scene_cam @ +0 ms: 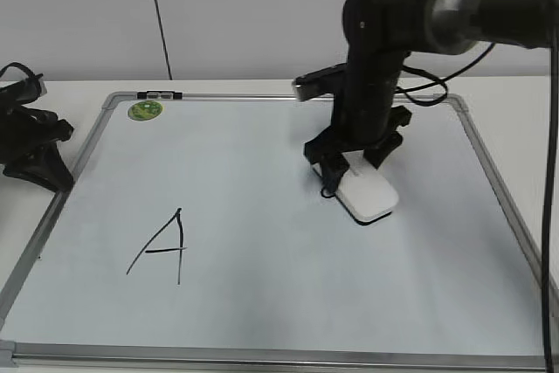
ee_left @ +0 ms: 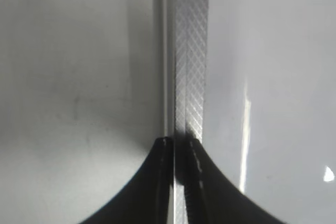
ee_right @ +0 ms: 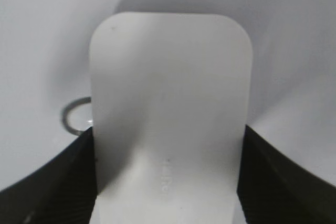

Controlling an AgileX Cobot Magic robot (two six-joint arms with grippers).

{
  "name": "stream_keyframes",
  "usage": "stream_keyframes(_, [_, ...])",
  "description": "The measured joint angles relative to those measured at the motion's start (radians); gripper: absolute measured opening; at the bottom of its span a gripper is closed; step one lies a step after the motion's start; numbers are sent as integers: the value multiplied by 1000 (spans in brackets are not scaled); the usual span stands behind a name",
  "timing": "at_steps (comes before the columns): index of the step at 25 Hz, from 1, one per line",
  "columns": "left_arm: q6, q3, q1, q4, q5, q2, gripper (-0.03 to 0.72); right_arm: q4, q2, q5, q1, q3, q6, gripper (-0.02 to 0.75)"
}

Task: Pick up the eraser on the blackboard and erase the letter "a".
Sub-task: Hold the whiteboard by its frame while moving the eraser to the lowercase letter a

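Note:
The white eraser [scene_cam: 369, 196] lies flat on the blackboard [scene_cam: 262, 163], right of centre. My right gripper [scene_cam: 354, 163] is shut on the eraser, one finger on each long side, as the right wrist view shows: gripper [ee_right: 168, 135], eraser [ee_right: 170, 77]. The small letter "a" [scene_cam: 327, 189] peeks out at the eraser's left edge. Only part of its loop [ee_right: 71, 115] shows; the rest is hidden under the eraser. My left gripper [scene_cam: 39, 150] rests at the board's left edge, shut and empty [ee_left: 178, 142], above the silver frame [ee_left: 191, 51].
A large capital "A" [scene_cam: 166, 246] is drawn at the board's lower left. A round green sticker [scene_cam: 145, 111] and a small black clip [scene_cam: 160, 93] sit at the top left corner. Cables hang along the right side [scene_cam: 550, 172].

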Motion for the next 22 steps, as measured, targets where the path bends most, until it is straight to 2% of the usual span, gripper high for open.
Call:
stream_keyframes(6, [0,0,0,-2,0,0,29,6,2,-59,129,0,0,530])
stream_keyframes(9, [0,0,0,-4,0,0,29,14,4,-75,155,0,-2,530])
stream_keyframes(17, [0,0,0,-4,0,0,29,-27,4,-76,139,0,45,529])
stream_keyframes(22, [0,0,0,-4,-2,1,29,-72,4,-62,80,-5,73,529])
